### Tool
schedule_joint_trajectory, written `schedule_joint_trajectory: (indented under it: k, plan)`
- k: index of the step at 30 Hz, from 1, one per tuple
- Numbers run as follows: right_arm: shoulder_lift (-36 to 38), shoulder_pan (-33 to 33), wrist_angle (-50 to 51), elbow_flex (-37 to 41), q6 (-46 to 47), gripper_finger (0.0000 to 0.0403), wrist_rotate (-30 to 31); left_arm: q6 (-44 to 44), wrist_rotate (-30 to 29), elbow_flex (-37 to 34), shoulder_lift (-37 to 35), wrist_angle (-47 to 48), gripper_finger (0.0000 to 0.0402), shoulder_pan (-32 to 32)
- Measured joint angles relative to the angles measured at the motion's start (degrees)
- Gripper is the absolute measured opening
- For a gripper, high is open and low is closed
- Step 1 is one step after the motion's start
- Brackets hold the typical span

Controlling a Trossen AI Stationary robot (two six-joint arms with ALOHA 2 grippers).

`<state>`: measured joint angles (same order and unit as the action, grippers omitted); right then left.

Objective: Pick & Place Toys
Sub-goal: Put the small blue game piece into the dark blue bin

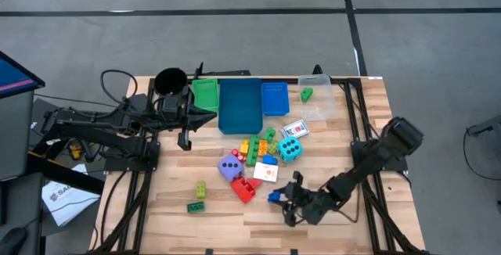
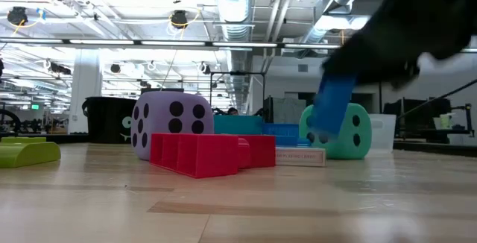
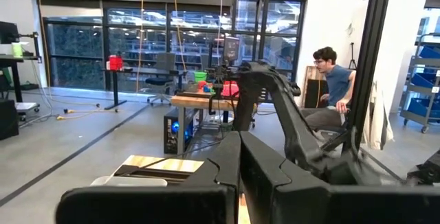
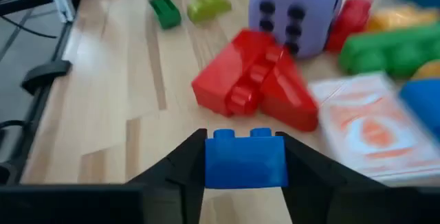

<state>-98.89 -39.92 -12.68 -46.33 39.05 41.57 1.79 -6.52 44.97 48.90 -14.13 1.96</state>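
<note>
The right gripper [image 4: 246,157] pinches a blue brick [image 4: 245,157] between its fingers, near the table's [image 1: 235,216] front edge. Just beyond it lie a red brick [image 4: 251,83] and a white card [image 4: 368,128]. The left gripper [image 1: 185,141], pressed together, waits near the back left corner.

The floor [image 1: 235,44] is grey concrete, crossed by dark lines. The ceiling [image 2: 223,12] carries exposed ducts and round hanging lamps (lit). A wall of dark-framed windows [image 3: 137,52] runs along the far side. Nearby stand a wooden workbench [image 3: 199,100] and an office chair [image 3: 163,73]. A person [image 3: 330,86] sits beyond it.
</note>
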Motion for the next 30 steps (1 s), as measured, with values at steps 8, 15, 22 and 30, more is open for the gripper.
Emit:
schedule_joint_trajectory:
  k: [8,15,22,30]
  plan:
    - [15.17,0.82,14.81,-0.02,-7.88,0.0138,10.27,1.39,0.07,0.00,0.00,0.00,0.0002,0.00]
    - [24.93,1.45,26.49,-0.04,-8.18,0.0155,20.65,4.67,0.33,0.00,0.00,0.43,0.0002,0.02]
    - [30.89,1.60,32.14,-0.10,-10.31,0.0139,29.94,7.70,1.05,-0.20,0.36,2.84,0.0002,1.50]
    - [36.82,3.22,37.20,-0.11,-12.09,0.0147,36.41,7.70,0.40,-3.86,6.35,1.88,0.0001,6.55]
